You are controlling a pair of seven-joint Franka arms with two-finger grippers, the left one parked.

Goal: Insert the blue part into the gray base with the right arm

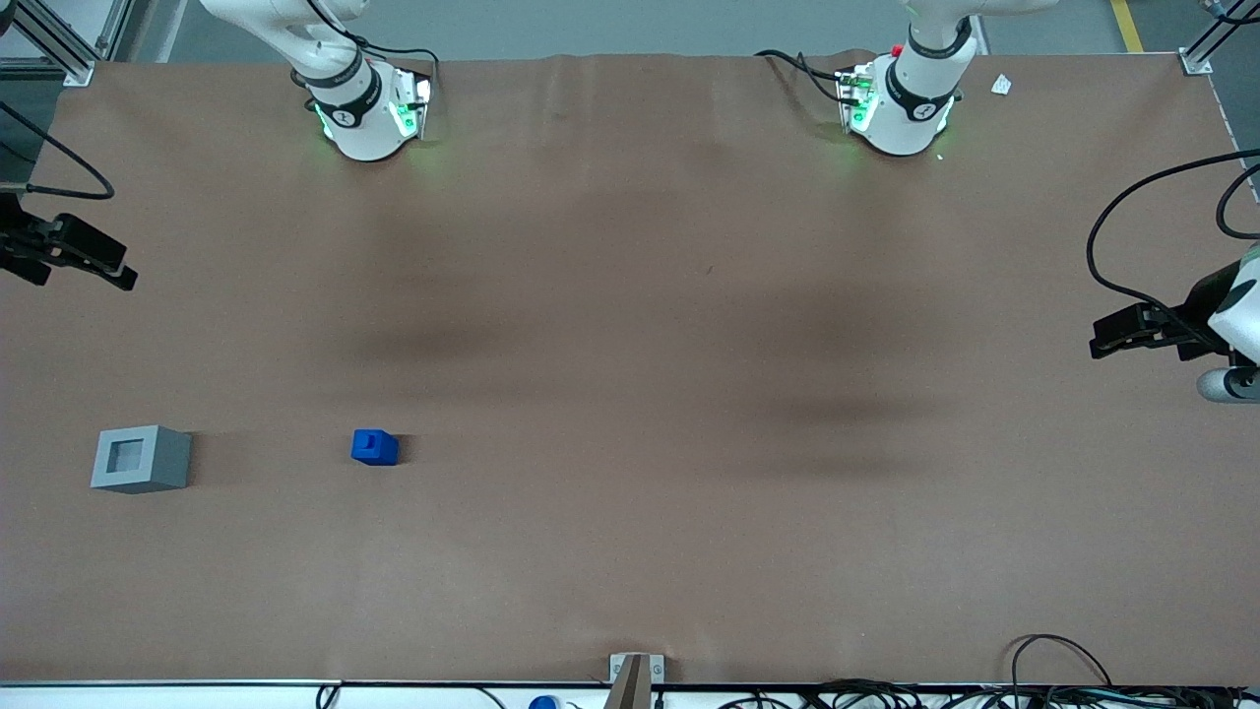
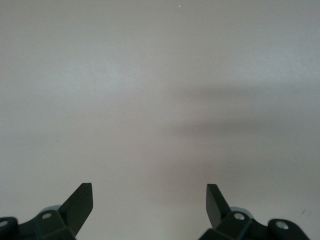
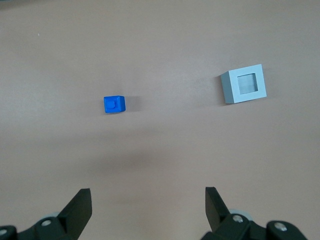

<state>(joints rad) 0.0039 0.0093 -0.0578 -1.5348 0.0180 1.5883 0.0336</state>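
The blue part [image 1: 374, 447] lies on the brown table with its stub face up; it also shows in the right wrist view [image 3: 114, 104]. The gray base [image 1: 142, 459] stands beside it, toward the working arm's end, with its square recess facing up; it shows in the right wrist view too [image 3: 243, 86]. The right arm's gripper [image 1: 123, 276] hangs high over the table's edge, farther from the front camera than the gray base. In its own wrist view the gripper [image 3: 148, 200] is open and empty, well apart from both blocks.
The two arm mounts [image 1: 369, 113] [image 1: 901, 108] stand at the table's back edge. A small white scrap [image 1: 1001, 85] lies near the parked arm's mount. A metal bracket [image 1: 635, 675] and cables [image 1: 1063, 660] sit at the front edge.
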